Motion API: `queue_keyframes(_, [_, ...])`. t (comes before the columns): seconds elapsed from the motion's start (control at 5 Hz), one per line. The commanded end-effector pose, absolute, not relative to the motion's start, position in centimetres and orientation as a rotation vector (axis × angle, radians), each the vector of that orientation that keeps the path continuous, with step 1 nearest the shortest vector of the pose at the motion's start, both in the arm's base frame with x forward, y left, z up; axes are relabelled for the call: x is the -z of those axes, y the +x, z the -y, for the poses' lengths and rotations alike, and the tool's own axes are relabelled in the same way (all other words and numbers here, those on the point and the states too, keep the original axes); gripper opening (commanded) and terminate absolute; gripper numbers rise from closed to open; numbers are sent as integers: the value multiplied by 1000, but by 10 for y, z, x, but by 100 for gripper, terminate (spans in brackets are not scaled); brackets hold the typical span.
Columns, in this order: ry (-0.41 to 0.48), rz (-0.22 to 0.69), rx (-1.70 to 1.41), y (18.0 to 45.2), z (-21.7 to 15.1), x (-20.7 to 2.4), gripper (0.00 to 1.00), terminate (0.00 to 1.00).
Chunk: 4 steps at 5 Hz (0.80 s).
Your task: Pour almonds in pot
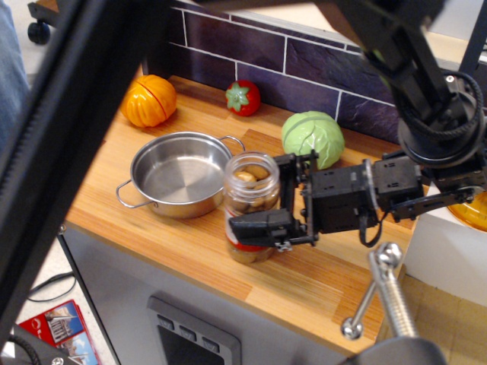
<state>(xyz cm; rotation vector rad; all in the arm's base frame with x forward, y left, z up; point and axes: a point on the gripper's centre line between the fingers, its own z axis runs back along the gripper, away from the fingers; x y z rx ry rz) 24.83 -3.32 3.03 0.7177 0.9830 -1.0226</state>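
Note:
The almonds are in a clear jar (248, 185) with a red and white label, standing upright and lidless on the wooden counter, just right of the pot. The pot (179, 175) is a shallow shiny steel pan with two wire loop handles, and it is empty. My gripper (257, 195) reaches in from the right with one black finger (259, 226) across the front of the jar and the other behind it. The jaws are closed on the jar's sides.
An orange pumpkin toy (148, 99), a red strawberry toy (243, 97) and a green cabbage (312, 138) lie along the tiled back wall. A dark out-of-focus bar (68, 152) crosses the left foreground. A metal clamp screw (384, 293) sticks up at the front right.

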Motion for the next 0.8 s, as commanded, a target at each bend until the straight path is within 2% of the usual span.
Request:
queue_keyframes(0.0, [653,-707,1055,255,39,-56,0,0])
queue_keyframes(0.2, [604,-639,1107,257,37,-67,0,0])
queue_keyframes(0.4, [398,-549,1216,266,30,-89,0,0])
queue_keyframes(0.6, [308,-489,1269,276,14,-101,0,0])
